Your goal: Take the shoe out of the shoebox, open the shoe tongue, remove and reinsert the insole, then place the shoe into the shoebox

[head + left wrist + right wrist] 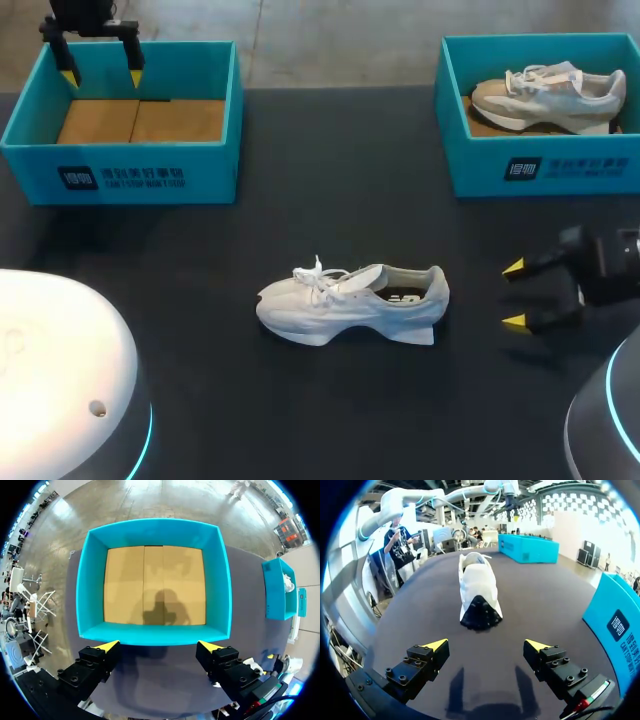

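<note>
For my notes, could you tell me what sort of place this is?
Probably a robot test bench: black table, left box, right box, a loose shoe, and my left fingers and right fingers.

black bolted claws [486, 645], yellow tips [435, 644]

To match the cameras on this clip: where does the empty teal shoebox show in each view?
Head view: the empty shoebox far left on the table, left claw above it.
Left wrist view: just ahead of the claw, seen from above.
Right wrist view: far across the table, beyond the white shoe.
Shared landmark: the second shoebox, in all three.
</note>
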Robot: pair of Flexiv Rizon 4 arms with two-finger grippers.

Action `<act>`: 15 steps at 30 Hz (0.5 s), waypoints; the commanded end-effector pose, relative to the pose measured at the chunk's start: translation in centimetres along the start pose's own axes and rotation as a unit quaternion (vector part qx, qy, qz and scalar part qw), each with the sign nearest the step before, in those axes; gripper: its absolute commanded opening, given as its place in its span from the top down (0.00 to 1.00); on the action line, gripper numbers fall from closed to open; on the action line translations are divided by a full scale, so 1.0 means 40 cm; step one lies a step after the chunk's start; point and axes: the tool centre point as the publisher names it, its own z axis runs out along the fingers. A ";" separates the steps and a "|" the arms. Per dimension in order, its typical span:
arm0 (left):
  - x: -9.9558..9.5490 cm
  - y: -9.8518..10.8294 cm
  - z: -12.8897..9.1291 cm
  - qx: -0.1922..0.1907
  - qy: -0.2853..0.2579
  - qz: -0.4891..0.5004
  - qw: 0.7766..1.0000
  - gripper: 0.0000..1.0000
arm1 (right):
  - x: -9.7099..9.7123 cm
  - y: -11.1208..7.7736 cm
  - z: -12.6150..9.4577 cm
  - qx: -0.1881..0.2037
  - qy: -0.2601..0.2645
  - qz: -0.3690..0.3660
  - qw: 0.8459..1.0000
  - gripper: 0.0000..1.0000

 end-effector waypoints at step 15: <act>0.000 0.000 0.000 0.000 0.000 0.000 1.000 0.00 | -0.016 -0.009 0.005 -0.008 0.009 -0.002 1.000 0.00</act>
